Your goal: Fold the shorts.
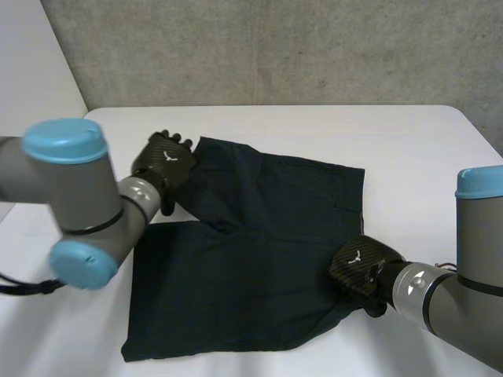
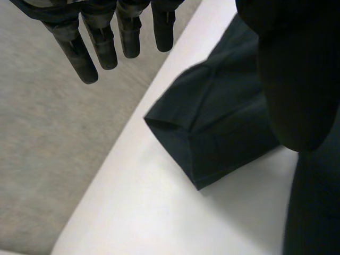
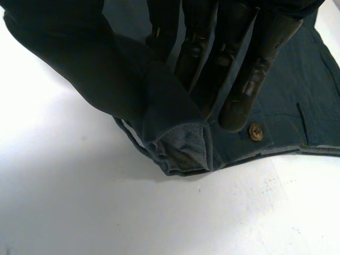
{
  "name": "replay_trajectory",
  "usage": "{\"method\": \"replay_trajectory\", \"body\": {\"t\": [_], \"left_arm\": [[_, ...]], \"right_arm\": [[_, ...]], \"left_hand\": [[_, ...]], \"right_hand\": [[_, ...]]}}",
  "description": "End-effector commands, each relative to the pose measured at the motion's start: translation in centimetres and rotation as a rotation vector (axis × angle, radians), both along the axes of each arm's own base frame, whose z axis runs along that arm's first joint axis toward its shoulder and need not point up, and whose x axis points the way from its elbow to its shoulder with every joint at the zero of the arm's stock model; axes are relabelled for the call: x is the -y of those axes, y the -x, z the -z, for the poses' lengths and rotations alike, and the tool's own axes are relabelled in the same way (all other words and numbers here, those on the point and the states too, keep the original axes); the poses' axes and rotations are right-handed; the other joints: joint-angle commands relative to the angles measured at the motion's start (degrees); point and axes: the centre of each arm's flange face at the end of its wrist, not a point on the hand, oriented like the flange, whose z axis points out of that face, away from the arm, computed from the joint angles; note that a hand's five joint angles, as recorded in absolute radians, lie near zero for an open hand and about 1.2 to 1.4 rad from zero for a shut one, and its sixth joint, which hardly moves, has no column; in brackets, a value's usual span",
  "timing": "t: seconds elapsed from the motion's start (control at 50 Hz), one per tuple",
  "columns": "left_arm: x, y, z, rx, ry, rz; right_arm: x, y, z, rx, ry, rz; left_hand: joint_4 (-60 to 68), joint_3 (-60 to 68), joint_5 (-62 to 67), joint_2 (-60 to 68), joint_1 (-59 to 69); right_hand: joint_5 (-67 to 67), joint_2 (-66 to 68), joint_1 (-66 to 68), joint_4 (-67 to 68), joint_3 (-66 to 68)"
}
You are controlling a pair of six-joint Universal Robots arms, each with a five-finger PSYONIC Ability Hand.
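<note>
shorts [image 1: 251,251], dark, spread flat on white table [image 1: 409,157]; waistband toward the right arm, legs toward the left arm. right hand [image 1: 363,271] at near corner of waistband: fingers [image 3: 249,79] close together on top, thumb under the cloth, pinching the folded edge just beside a button [image 3: 256,131]. left hand [image 1: 163,161] by far leg's hem, fingers [image 2: 74,48] straight, slightly spread, holding nothing.

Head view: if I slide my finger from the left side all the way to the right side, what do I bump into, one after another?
left arm → left hand → shorts → right hand, pinching the shorts' edge in its fingers → right arm
</note>
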Motion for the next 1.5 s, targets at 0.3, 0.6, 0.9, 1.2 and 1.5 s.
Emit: {"method": "replay_trajectory", "body": {"t": [0.3, 0.6, 0.9, 1.2, 1.5], "left_arm": [[9.8, 0.2, 7.3, 0.022, -0.073, -0.199], [6.5, -0.4, 5.9, -0.044, -0.237, -0.28], [-3.4, -3.6, -3.1, -0.367, -0.479, -0.193], [-15.4, -6.0, 0.9, -0.238, -0.7, -0.128], [-10.2, -5.5, 4.3, -0.127, -0.432, -0.236]], "right_arm": [[0.4, -0.1, 1.0, 0.055, 0.015, 0.043], [0.6, -0.4, 0.7, 0.091, 0.003, 0.066], [3.5, -0.2, -0.3, 0.296, -0.008, 0.232], [6.1, 1.2, 0.3, 0.315, 0.06, 0.355], [6.2, 1.1, 0.1, 0.319, 0.087, 0.364]], "left_hand": [[68.13, 67.75, 67.18, 67.97, 68.66], [2.61, 2.23, 1.66, 2.46, 3.14], [12.3, 11.92, 11.35, 12.15, 12.84], [14.48, 14.1, 13.53, 14.33, 15.01], [68.12, 67.75, 67.18, 67.97, 68.66]], "right_hand": [[13.58, 12.72, 24.12, 11.71, 11.71], [13.58, 12.72, 24.12, 11.71, 11.71], [13.58, 12.72, 24.12, 11.71, 11.71], [13.58, 12.72, 24.12, 11.71, 11.71], [13.58, 12.72, 24.12, 11.71, 11.71]]}}
